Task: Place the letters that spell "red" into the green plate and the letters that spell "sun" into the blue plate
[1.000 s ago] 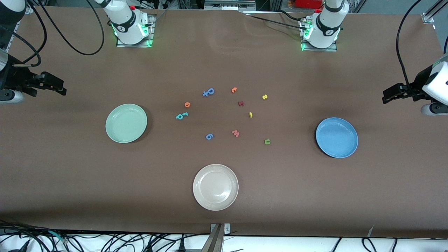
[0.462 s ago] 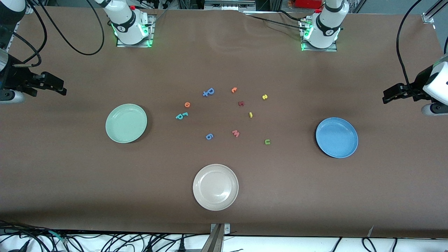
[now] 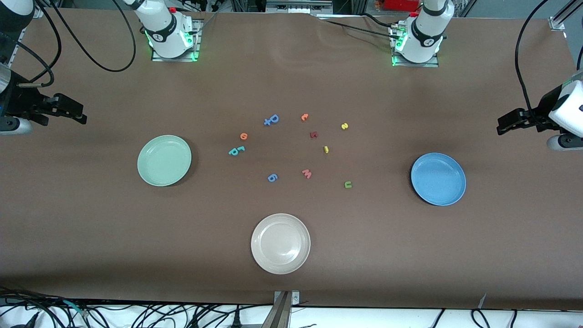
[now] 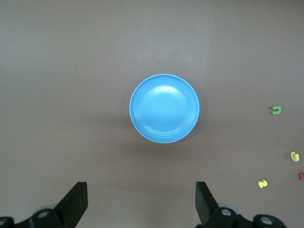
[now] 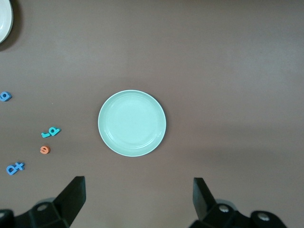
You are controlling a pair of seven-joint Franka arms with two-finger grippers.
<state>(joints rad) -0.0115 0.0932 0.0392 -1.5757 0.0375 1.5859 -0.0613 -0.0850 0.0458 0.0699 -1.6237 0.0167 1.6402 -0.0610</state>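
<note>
The green plate lies toward the right arm's end, the blue plate toward the left arm's end. Between them lie the orange "e", two teal letters, the yellow "s", a yellow bar piece and the green "u". My right gripper hangs open and empty over the table's end beside the green plate. My left gripper hangs open and empty over the other end beside the blue plate.
An off-white plate sits nearest the front camera. Among the letters are a blue pair, an orange "c", a dark red letter, a pink "w" and a blue "6".
</note>
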